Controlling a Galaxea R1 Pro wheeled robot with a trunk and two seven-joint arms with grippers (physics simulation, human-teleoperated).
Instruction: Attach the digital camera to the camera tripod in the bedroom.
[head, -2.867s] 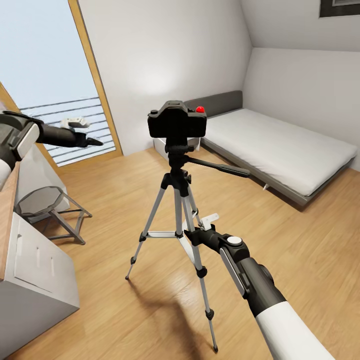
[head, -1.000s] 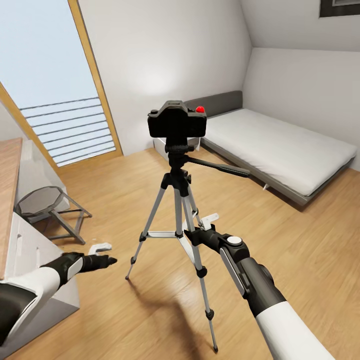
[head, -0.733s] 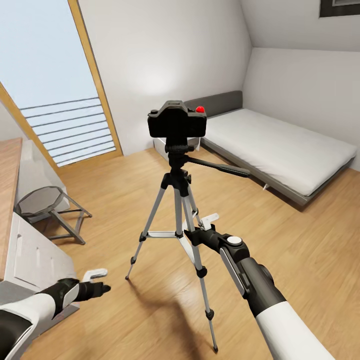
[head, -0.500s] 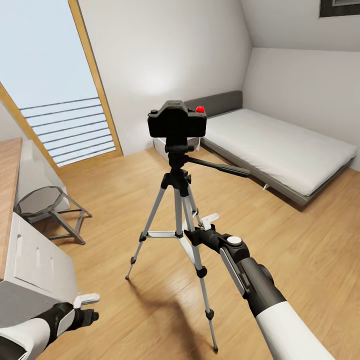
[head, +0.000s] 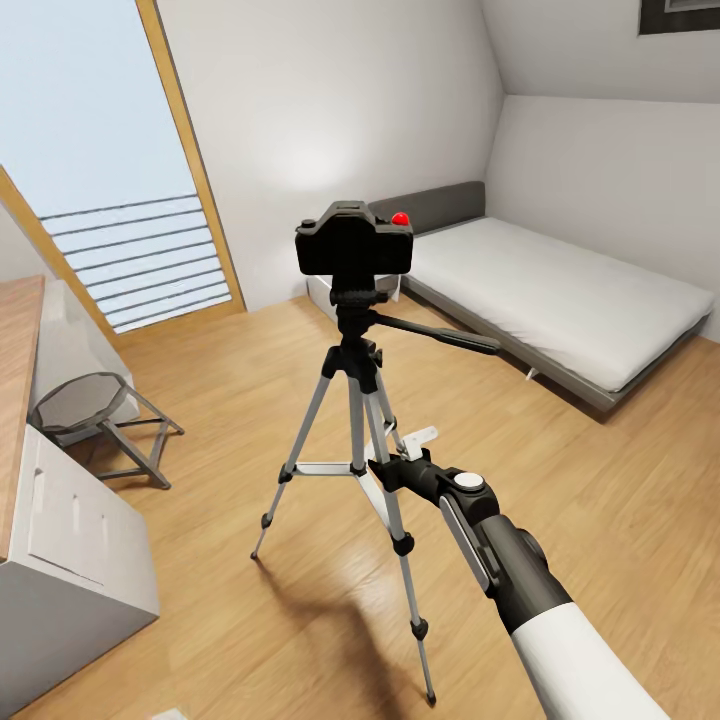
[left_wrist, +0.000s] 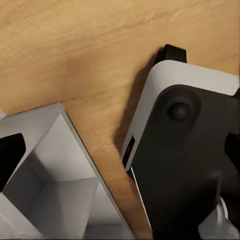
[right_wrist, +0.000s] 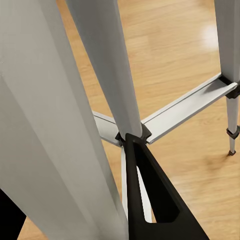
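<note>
The camera (head: 354, 240) sits on the tripod (head: 358, 420); right hand (head: 400, 455) grasps a leg at six o'clock, and should release gently.

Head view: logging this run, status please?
Right hand at a silver tripod leg, grip unclear. Black digital camera seated on the silver camera tripod head. Nothing obstructing.

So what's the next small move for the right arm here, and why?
Probably ease the right gripper off the camera tripod leg: the digital camera already sits upright on the tripod head, so letting go gently, without nudging the leg, seems all that remains.
</note>
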